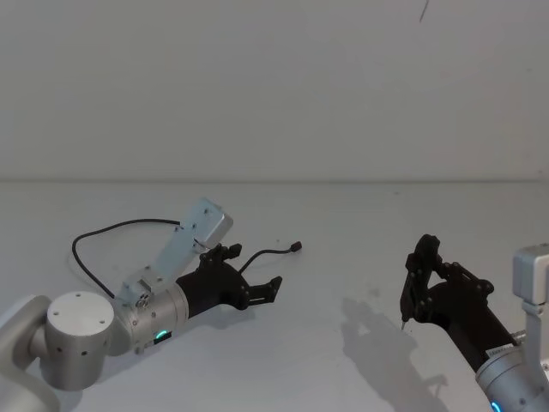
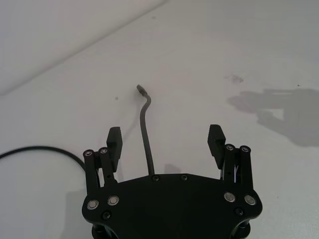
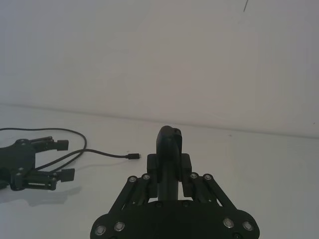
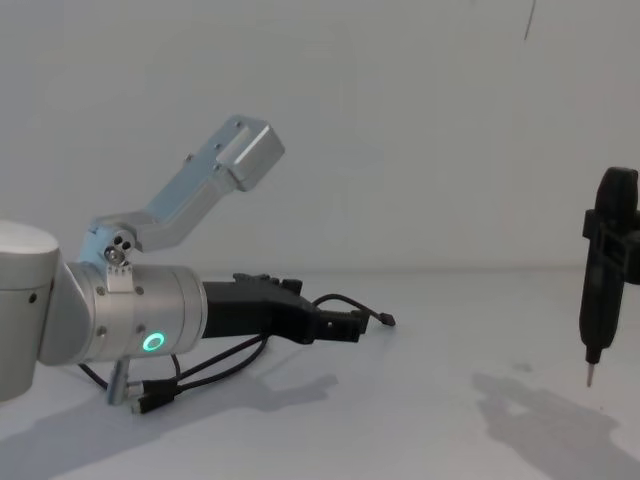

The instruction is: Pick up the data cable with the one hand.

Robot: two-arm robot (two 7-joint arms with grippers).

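Observation:
The data cable (image 1: 103, 230) is a thin black cord lying on the white table, looping at the left and ending in a small plug (image 1: 296, 246). My left gripper (image 1: 256, 268) is low over the table and open. In the left wrist view the data cable (image 2: 145, 129) runs between the two fingers (image 2: 114, 139), nearer the one than the other and touching neither, with its plug (image 2: 140, 89) beyond them. The chest view shows this gripper (image 4: 340, 325) just left of the plug (image 4: 388, 320). My right gripper (image 1: 426, 249) is held up at the right, shut on a black pen-like tool, away from the cable.
The white table (image 1: 343, 223) meets a plain white wall behind. The right arm's shadow (image 1: 377, 326) falls on the table, right of the middle. In the chest view more of the cord, with a second plug (image 4: 150, 400), lies under my left arm.

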